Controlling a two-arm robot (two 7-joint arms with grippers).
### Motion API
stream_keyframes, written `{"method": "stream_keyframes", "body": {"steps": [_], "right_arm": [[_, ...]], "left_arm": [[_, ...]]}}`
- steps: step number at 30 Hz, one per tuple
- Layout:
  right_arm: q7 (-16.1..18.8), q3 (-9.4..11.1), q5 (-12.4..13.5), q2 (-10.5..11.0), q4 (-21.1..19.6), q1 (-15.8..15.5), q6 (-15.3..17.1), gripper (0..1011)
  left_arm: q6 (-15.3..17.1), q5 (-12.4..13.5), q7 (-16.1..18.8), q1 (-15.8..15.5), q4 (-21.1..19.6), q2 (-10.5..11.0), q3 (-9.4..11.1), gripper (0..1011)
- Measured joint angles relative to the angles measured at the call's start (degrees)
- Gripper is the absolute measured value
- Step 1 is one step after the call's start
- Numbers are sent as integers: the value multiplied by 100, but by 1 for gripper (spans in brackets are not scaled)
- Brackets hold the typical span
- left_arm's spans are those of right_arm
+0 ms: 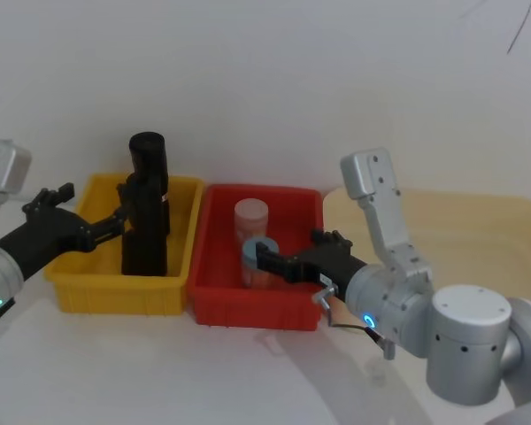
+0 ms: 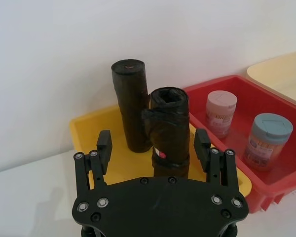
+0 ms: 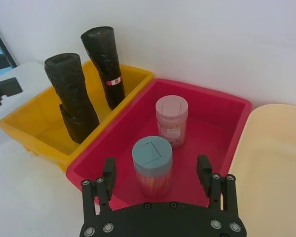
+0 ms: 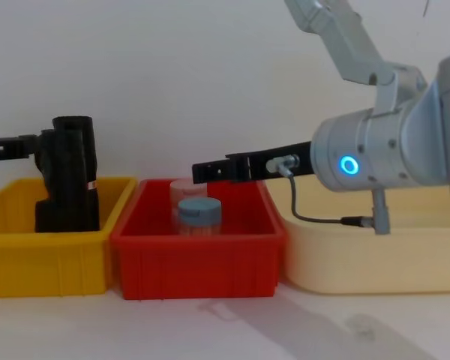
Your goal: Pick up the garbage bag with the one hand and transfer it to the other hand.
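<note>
The garbage bag (image 1: 144, 243), a stubby black roll that widens toward its base, stands upright in the yellow bin (image 1: 115, 294). It also shows in the right wrist view (image 3: 71, 96) and the chest view (image 4: 64, 202). My left gripper (image 1: 124, 208), on the green-ringed arm, reaches in from the left at the bag's upper half. In the left wrist view this gripper (image 2: 154, 143) is open, with one finger on each side of the bag (image 2: 170, 123) and a gap at both sides. My right gripper (image 1: 264, 258), on the blue-ringed arm, hangs open over the red bin (image 1: 248, 305), above a blue-lidded jar (image 3: 152, 165).
A taller slim black roll (image 3: 103, 64) with a small red-and-white label stands behind the bag in the yellow bin. The red bin also holds a pink-lidded jar (image 3: 171, 118). A cream tray (image 4: 375, 255) lies to the right of the red bin. A white wall rises close behind the bins.
</note>
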Motion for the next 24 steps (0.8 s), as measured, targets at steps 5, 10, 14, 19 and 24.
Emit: {"method": "stream_keyframes", "body": {"steps": [5, 10, 14, 19, 24], "right_arm": [[19, -13, -25, -86, 167, 104, -1, 1001], [45, -16, -42, -155, 288, 185, -1, 1001], [61, -16, -50, -190, 355, 225, 6, 1001], [91, -14, -60, -229, 415, 263, 27, 1002], [112, -10, -69, -263, 476, 297, 50, 1001]], "left_arm": [[-50, -10, -255, -311, 378, -59, 134, 1001], [-86, -56, -508, -558, 680, -100, 260, 1001], [-111, -96, -721, -774, 949, -141, 371, 1001], [-158, -143, -957, -1045, 1313, -208, 504, 1001], [-216, -166, -1112, -1298, 1662, -281, 613, 1001]]}}
